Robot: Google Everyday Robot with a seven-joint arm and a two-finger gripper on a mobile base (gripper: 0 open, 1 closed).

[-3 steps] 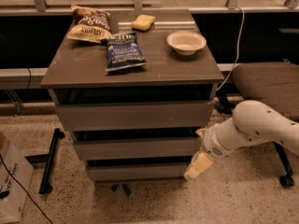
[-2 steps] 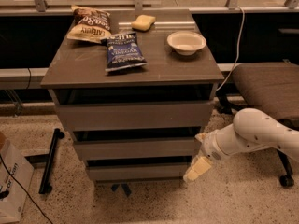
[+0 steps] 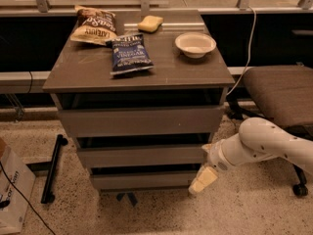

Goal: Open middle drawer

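Though near middle drawer (image 3: 142, 155), claw (image 3: 202, 180) lower, beside cabinet (image 3: 188, 75).

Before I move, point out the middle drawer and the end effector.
middle drawer (image 3: 142, 155), camera view, centre of front panel.
end effector (image 3: 203, 180), camera view, cream tip, at right end of lowest drawer (image 3: 142, 180).

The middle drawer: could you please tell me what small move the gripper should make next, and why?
Probably lift the gripper and ease it in toward the right end of the middle drawer. It hangs beside the bottom drawer, below the middle front. That front has no handle, so the dark gap above it seems the likeliest hold.
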